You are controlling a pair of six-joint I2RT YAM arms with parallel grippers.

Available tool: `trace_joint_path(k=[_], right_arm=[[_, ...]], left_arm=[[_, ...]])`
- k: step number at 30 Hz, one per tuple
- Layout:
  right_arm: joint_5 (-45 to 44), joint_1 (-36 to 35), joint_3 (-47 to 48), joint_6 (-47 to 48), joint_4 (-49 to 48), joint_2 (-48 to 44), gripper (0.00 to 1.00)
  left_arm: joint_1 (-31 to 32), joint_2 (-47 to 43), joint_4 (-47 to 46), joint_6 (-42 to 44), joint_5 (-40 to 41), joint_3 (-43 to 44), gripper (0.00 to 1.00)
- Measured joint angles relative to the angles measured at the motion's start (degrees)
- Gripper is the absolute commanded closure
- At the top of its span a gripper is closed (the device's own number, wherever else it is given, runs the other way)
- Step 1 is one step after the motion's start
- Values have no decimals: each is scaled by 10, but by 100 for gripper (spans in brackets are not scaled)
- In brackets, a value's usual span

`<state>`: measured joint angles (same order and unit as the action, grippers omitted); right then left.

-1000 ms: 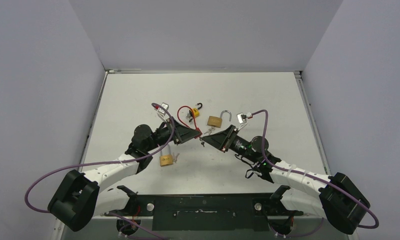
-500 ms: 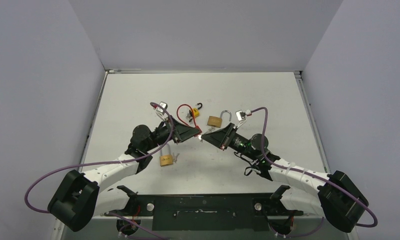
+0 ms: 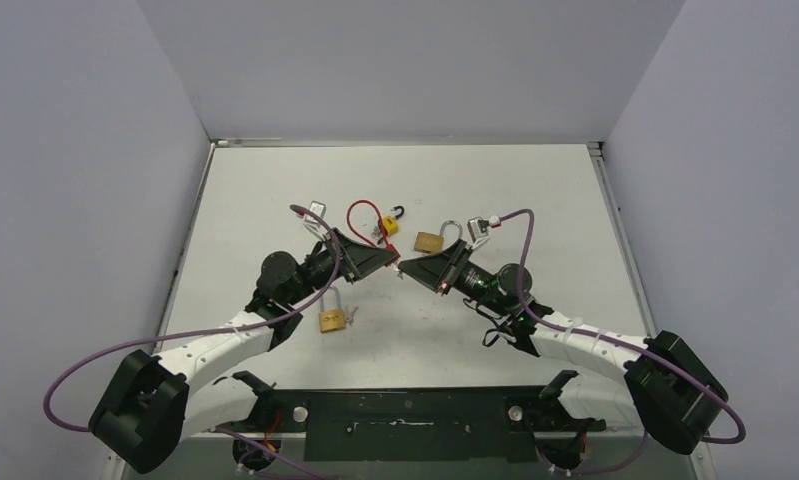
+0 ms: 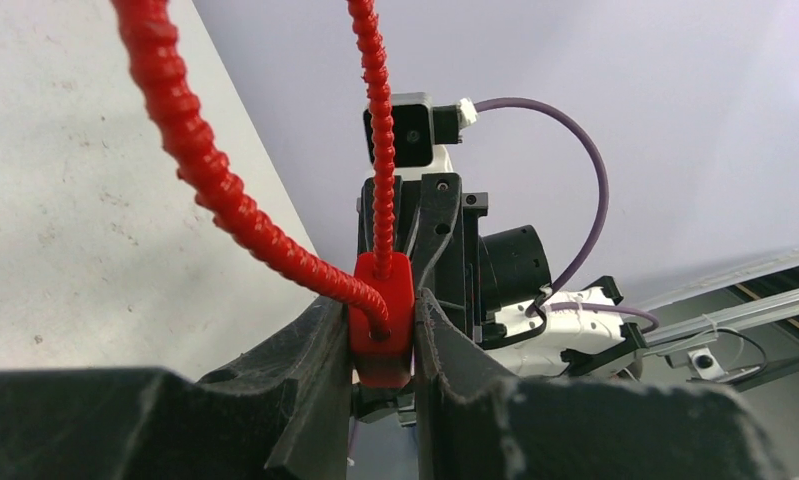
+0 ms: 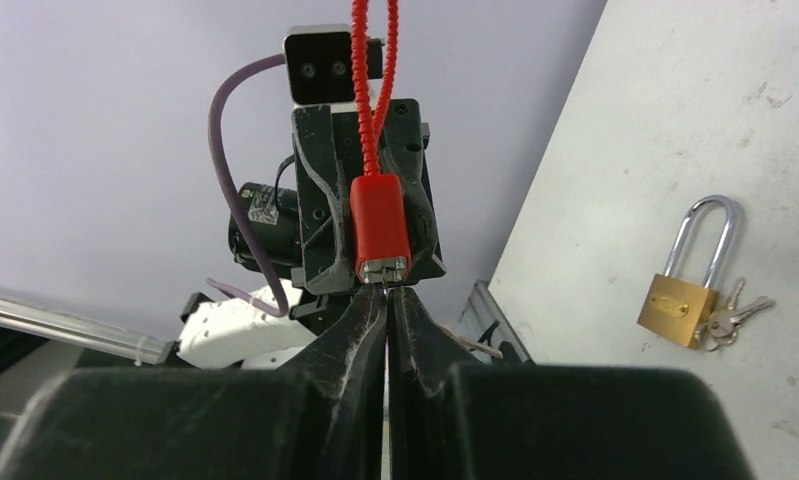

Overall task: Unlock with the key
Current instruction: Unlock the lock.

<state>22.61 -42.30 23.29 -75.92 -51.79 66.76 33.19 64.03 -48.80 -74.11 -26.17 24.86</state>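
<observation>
two grippers meet tip to tip above table (image 3: 535,190) centre. l gripper (image 4: 383,345) clamped on red cable lock (image 4: 380,290) body, held off surface. r gripper (image 5: 387,300) pinched tight on key (image 5: 386,287) at lock's metal end. brass padlock (image 5: 678,306) lies on table nearby.

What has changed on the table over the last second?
The right pincer closed at the keyhole end of the red cable lock, seemingly on the key. Both arms shifted slightly toward the far edge, carrying the lock along. The left pincer stayed clamped on the lock body. The far brass padlock and the near brass padlock stayed put.
</observation>
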Motion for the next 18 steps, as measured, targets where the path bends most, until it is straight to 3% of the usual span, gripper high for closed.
trace_joint_path(k=[11,14,18], right_arm=[[-23,3,1,-168,-77,55,100],[-22,3,21,-113,-48,51,100],[-29,2,104,45,95,29,100]], left_arm=[[11,-16,5,21,57,5,100],[12,-16,2,11,72,5,100],[9,-21,0,-14,115,7,100]])
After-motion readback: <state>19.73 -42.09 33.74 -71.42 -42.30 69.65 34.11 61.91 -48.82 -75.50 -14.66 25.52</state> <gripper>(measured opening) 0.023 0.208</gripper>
